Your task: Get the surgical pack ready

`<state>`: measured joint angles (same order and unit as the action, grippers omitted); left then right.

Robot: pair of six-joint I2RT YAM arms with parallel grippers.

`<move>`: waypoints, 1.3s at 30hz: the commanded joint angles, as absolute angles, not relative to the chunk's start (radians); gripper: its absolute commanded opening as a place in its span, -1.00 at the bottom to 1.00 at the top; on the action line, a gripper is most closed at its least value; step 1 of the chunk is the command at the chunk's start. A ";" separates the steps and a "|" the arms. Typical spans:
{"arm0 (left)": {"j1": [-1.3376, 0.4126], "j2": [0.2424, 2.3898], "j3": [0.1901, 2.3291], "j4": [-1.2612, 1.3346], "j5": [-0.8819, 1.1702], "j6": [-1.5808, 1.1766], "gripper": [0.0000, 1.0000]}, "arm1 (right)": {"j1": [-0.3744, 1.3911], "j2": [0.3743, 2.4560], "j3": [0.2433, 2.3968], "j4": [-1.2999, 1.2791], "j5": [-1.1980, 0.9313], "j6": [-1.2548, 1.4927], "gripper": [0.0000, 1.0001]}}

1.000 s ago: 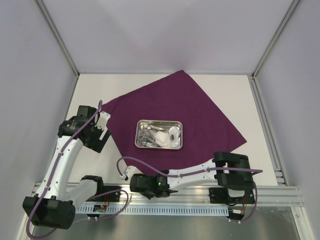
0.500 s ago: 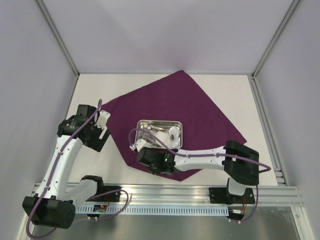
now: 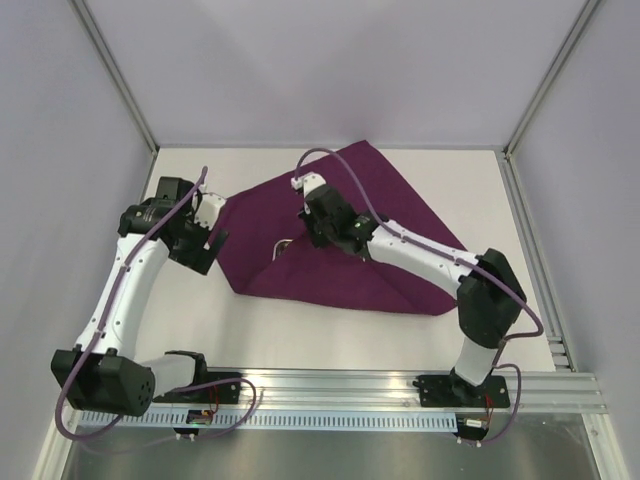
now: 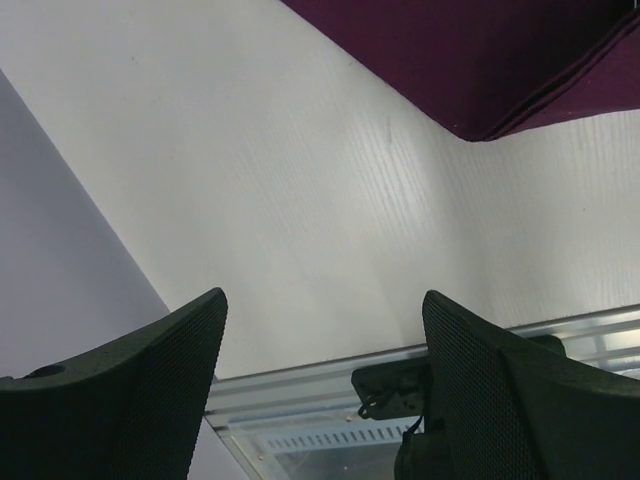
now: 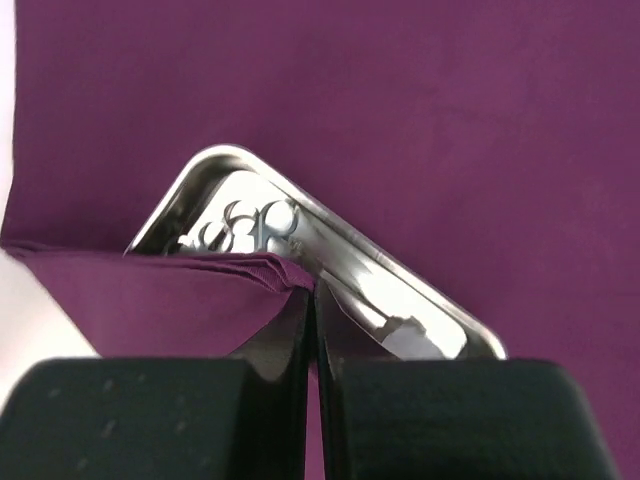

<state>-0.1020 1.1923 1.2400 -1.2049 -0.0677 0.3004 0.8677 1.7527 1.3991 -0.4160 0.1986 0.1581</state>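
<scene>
The surgical pack's dark purple cloth (image 3: pixel 340 275) lies on the white table with its near corner folded back over the steel tray. My right gripper (image 3: pixel 315 215) is shut on that corner, holding it above the tray's far side. In the right wrist view the gripper (image 5: pixel 312 295) pinches the cloth's edge (image 5: pixel 180 290) over the shiny tray (image 5: pixel 300 205). Scissor-like ring handles (image 5: pixel 245 225) and a white gauze pad (image 5: pixel 405 340) show inside the tray. My left gripper (image 3: pixel 207 237) hangs open over bare table left of the cloth. Its wrist view shows the gripper (image 4: pixel 322 300) empty and a cloth corner (image 4: pixel 500 60).
An aluminium rail (image 3: pixel 400 385) runs along the table's near edge, also seen as the rail (image 4: pixel 320 365) in the left wrist view. Pale enclosure walls (image 3: pixel 60 150) close in the left, back and right sides. Bare white table (image 4: pixel 250 180) lies under the left gripper.
My right arm swept from the near edge toward the back, carrying the cloth's near corner over the tray, which is now mostly covered. The left gripper shifted slightly back.
</scene>
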 commanded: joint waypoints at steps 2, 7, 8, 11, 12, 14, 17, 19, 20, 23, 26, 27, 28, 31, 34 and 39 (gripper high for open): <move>-0.117 1.293 1.327 -1.157 -0.011 0.302 0.73 | 0.740 1.890 1.577 -0.426 0.100 0.138 -0.99; -0.213 1.403 1.399 -1.147 -0.040 0.316 0.71 | 0.629 2.083 1.806 -0.518 0.071 0.179 -0.99; -0.225 1.416 1.410 -1.141 -0.040 0.318 0.71 | 0.617 2.103 1.827 -0.528 0.064 0.190 -0.99; -0.252 1.471 1.442 -1.131 -0.028 0.325 0.71 | 0.577 2.150 1.877 -0.511 0.022 0.233 -0.99; -0.256 1.501 1.451 -1.124 -0.028 0.325 0.71 | 0.569 2.161 1.890 -0.511 0.017 0.244 -0.99; -0.270 1.544 1.456 -1.105 -0.046 0.330 0.71 | 0.563 2.196 1.928 -0.518 0.024 0.255 -0.99; -0.287 1.598 1.465 -1.091 -0.067 0.337 0.71 | 0.548 2.239 1.974 -0.531 0.021 0.285 -0.99; -0.293 1.620 1.468 -1.082 -0.071 0.341 0.71 | 0.532 2.258 2.002 -0.540 0.021 0.308 -0.99; -0.296 1.643 1.473 -1.078 -0.071 0.341 0.70 | 0.528 2.269 2.020 -0.546 0.023 0.319 -0.99; -0.305 1.678 1.493 -1.077 -0.075 0.344 0.70 | 0.502 2.301 2.043 -0.551 0.017 0.373 -0.99; -0.311 1.693 1.497 -1.065 -0.078 0.342 0.70 | 0.479 2.321 2.049 -0.542 0.017 0.412 -0.99; -0.314 1.704 1.500 -1.062 -0.080 0.344 0.70 | 0.473 2.330 2.051 -0.538 -0.017 0.417 -0.99; -0.316 1.710 1.502 -1.054 -0.081 0.344 0.70 | 0.468 2.336 2.052 -0.538 -0.018 0.422 -0.99; -0.321 1.732 1.506 -1.042 -0.084 0.344 0.70 | 0.465 2.345 2.056 -0.543 -0.020 0.426 -0.40; -0.324 1.753 1.511 -1.037 -0.089 0.344 0.70 | 0.460 2.323 2.057 -0.557 -0.015 0.425 0.11; -0.324 1.759 1.532 -1.034 -0.080 0.344 0.70 | 0.434 2.223 2.057 -0.558 -0.015 0.400 0.27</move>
